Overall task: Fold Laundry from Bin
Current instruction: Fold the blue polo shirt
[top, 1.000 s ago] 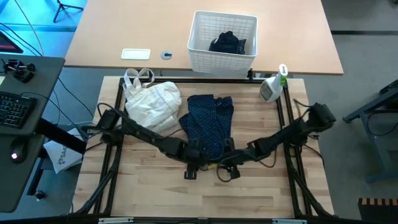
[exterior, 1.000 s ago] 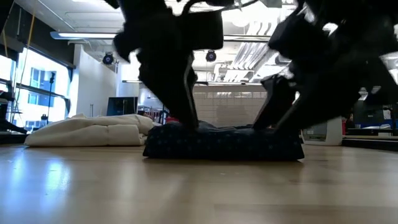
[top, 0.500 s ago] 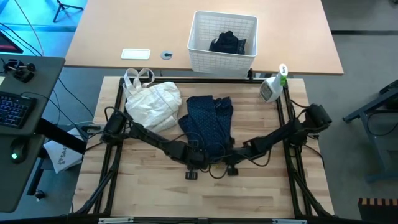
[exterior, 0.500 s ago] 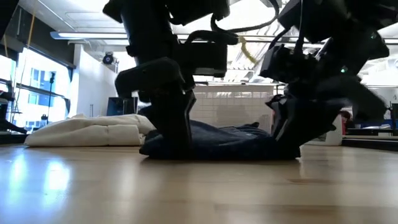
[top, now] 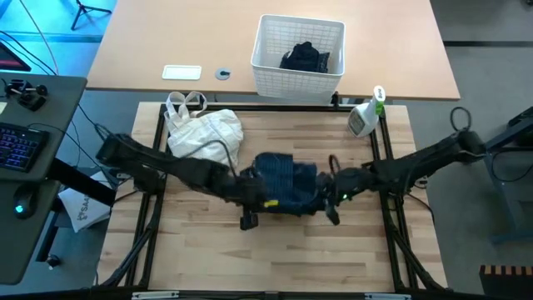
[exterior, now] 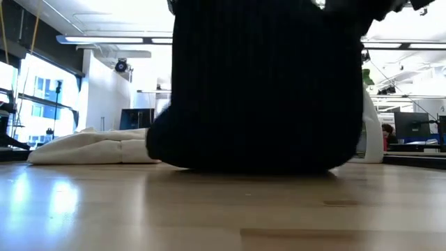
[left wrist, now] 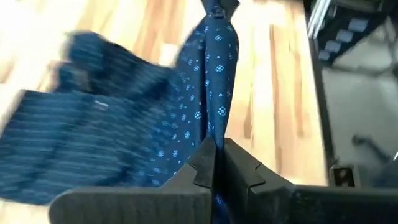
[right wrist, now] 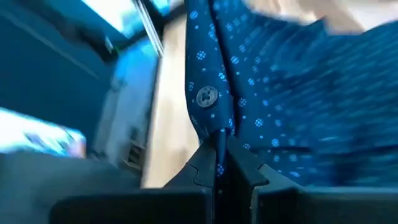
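The dotted navy shirt (top: 286, 181) hangs bunched above the middle of the wooden table (top: 275, 258), held from both sides: the left gripper (left wrist: 216, 163) and the right gripper (right wrist: 217, 160) each have their jaws pinched tight on an edge of it. A dark garment (top: 305, 57) lies in the white bin (top: 271, 77) beyond the table.

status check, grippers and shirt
Left gripper and right gripper shut on navy dotted shirt, lifted mid-table. Cream cloth bag beside it, apart.

Robotics lab: framed workbench (top: 275, 258), desk keyboard (top: 21, 148).
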